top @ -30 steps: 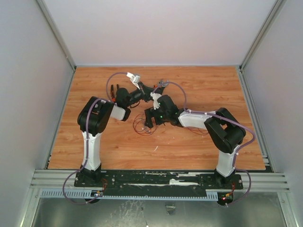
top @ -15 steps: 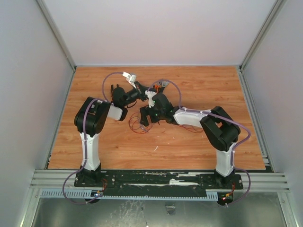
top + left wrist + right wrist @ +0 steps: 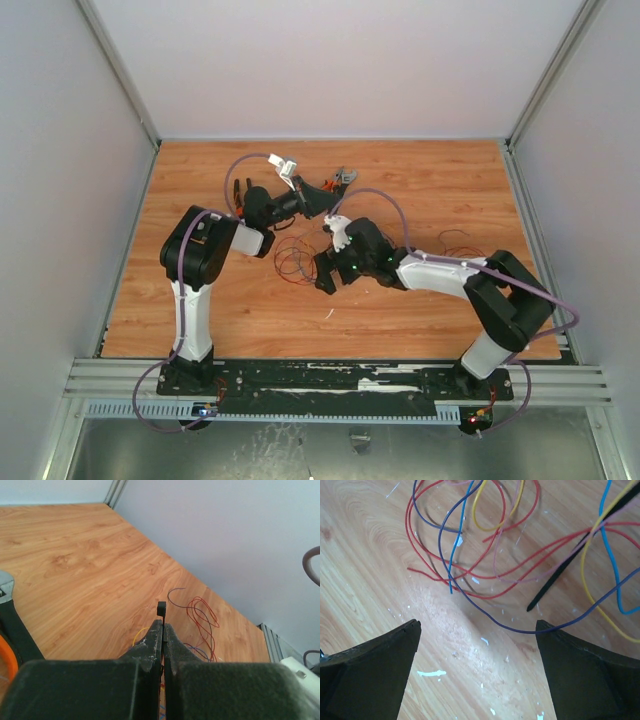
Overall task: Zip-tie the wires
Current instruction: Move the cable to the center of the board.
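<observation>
The left gripper (image 3: pixel 162 627) pinches shut on the thin black zip tie (image 3: pixel 161 609) while the right gripper (image 3: pixel 477 627), wide open and empty, hovers over looping red, blue and yellow wires (image 3: pixel 292 262).

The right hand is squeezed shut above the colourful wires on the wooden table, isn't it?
Not shut: the right hand is wide open above the colourful wires on the wooden table. The right wrist view shows it.

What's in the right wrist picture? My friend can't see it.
Thin red, blue, yellow and purple wires lie tangled on a wooden table, a black zip tie slanting among them at right. The camera's own dark jaws stand wide open at the bottom corners.
</observation>
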You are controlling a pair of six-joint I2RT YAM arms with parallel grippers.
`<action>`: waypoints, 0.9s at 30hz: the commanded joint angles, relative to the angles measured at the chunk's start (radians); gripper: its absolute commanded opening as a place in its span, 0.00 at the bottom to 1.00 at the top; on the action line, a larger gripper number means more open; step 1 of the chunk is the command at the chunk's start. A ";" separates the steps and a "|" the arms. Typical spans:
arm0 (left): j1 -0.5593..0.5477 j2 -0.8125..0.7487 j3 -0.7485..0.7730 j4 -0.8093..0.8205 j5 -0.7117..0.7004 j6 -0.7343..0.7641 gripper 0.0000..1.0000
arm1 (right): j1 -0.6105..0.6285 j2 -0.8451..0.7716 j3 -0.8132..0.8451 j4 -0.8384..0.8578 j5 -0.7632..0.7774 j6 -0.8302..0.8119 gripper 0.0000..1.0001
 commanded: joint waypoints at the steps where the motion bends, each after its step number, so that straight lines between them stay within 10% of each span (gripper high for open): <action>1: 0.000 -0.018 0.010 0.022 0.007 -0.007 0.00 | 0.005 -0.101 -0.070 0.077 0.002 0.011 0.99; 15: -0.026 -0.017 -0.012 0.021 -0.024 -0.005 0.00 | -0.280 -0.401 -0.152 0.031 -0.177 -0.184 0.99; 27: -0.026 -0.022 0.005 -0.004 -0.016 0.000 0.00 | -0.244 -0.333 -0.154 -0.074 -0.231 -0.028 0.99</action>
